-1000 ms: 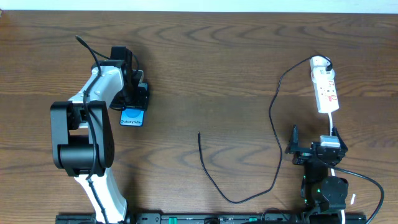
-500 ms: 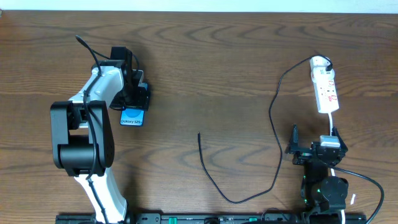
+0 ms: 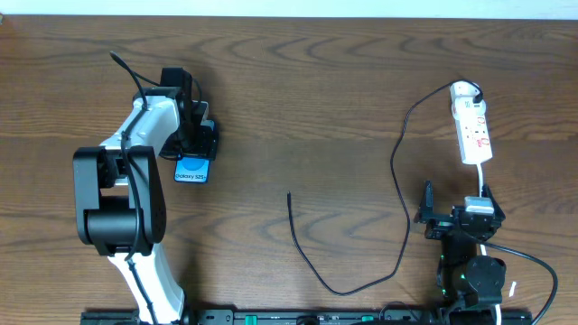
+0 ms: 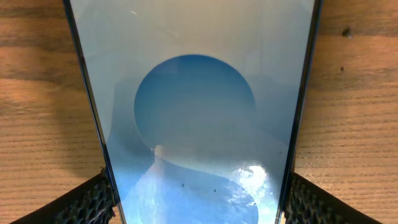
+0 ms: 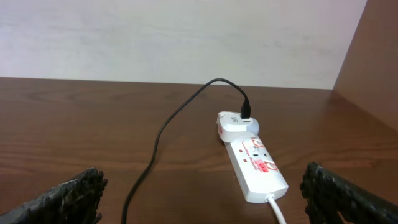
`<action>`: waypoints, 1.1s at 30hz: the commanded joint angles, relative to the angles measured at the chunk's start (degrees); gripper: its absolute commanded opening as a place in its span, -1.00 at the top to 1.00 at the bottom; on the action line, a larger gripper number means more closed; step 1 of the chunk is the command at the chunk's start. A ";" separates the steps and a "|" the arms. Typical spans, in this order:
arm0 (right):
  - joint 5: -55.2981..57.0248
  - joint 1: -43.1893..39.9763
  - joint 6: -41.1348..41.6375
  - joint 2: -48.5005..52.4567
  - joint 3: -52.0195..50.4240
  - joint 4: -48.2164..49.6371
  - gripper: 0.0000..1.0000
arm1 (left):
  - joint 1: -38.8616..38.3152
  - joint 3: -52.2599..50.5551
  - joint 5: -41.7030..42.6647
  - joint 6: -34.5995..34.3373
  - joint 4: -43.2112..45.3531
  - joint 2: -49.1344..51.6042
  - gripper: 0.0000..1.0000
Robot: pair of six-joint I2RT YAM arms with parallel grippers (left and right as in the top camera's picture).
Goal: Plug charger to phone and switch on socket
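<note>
- While the charger (image 3: 395,167) is already fed from a white adaptor (image 5: 236,126) on the socket (image 3: 473,126) at 2 o'clock on the counter (image 3: 307,81), its plug tip (image 3: 289,195) lies loose near the middle, unheld.
- The phone (image 3: 191,169) lies screen-up at 9 o'clock, well apart from the tip, which sits at 4 o'clock from it; nothing is plugged in yet.
- The left end effector (image 4: 198,202) straddles the phone, a pad at each long edge; whether it presses or merely flanks it I cannot tell.
- The right end effector (image 5: 202,199) is spread wide and empty at 6 o'clock from the socket, touching nothing.
- Whether the socket's switch is on cannot be read.
- Judged left: bring tip and phone together, insert, then press the switch; nearly all of the task.
</note>
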 commanded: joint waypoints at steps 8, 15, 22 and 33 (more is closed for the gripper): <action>0.24 0.39 0.72 -0.42 -0.09 -0.24 -0.99 | 0.04 -1.16 0.31 -0.48 1.70 0.57 -0.67; 0.24 0.39 0.72 -0.42 -0.09 -0.24 -0.98 | 0.04 -1.16 0.28 -0.46 3.10 0.57 -0.68; 0.24 0.39 0.72 -0.42 -0.09 -0.24 -0.99 | 0.04 -1.16 0.26 0.04 4.13 0.57 -0.67; 0.24 0.39 0.72 -0.42 -0.09 -0.24 -0.99 | 0.04 -1.16 -1.51 0.42 4.22 0.59 -0.67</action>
